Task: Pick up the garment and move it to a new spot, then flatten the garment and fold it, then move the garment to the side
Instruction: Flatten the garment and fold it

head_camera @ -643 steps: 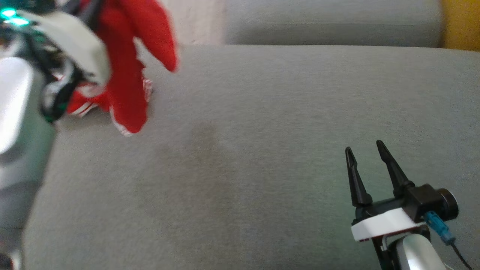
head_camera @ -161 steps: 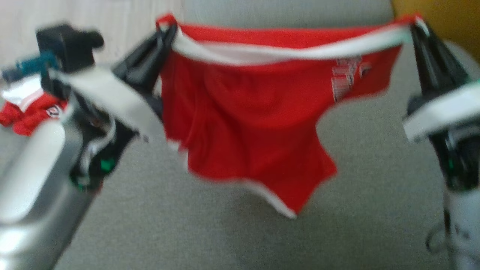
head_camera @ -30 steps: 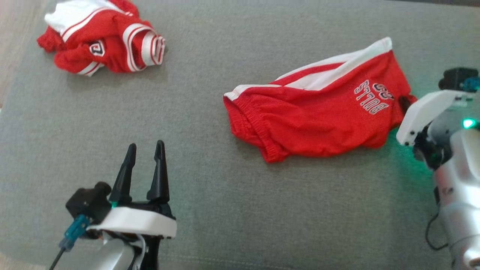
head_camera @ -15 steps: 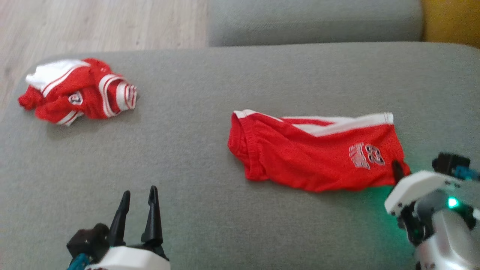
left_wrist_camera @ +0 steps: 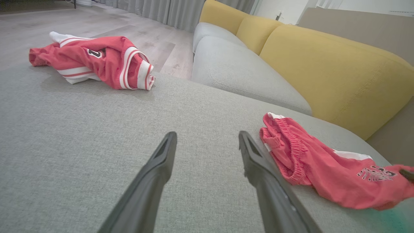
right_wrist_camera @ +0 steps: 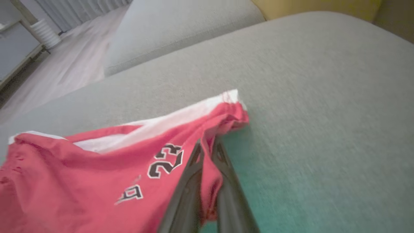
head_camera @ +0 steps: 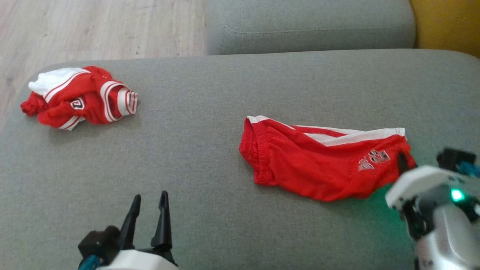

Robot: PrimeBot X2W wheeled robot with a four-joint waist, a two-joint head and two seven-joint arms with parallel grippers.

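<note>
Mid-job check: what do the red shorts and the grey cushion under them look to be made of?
Red shorts: thin, soft knit, probably a polyester mesh; matte, limp and creased where they lie, with a gathered elastic waistband. Grey seat cushion: woven upholstery fabric, matte, with a fine heathered grain; the fibre cannot be told.

The left gripper (head_camera: 150, 195) and right gripper (right_wrist_camera: 208, 144) bear long tapering black fingers (head_camera: 162, 221) on a white plate (head_camera: 420, 180), teal connector (head_camera: 468, 168) beside. The right forearm (head_camera: 450, 234) is silver with a green light (head_camera: 456, 195).
</note>
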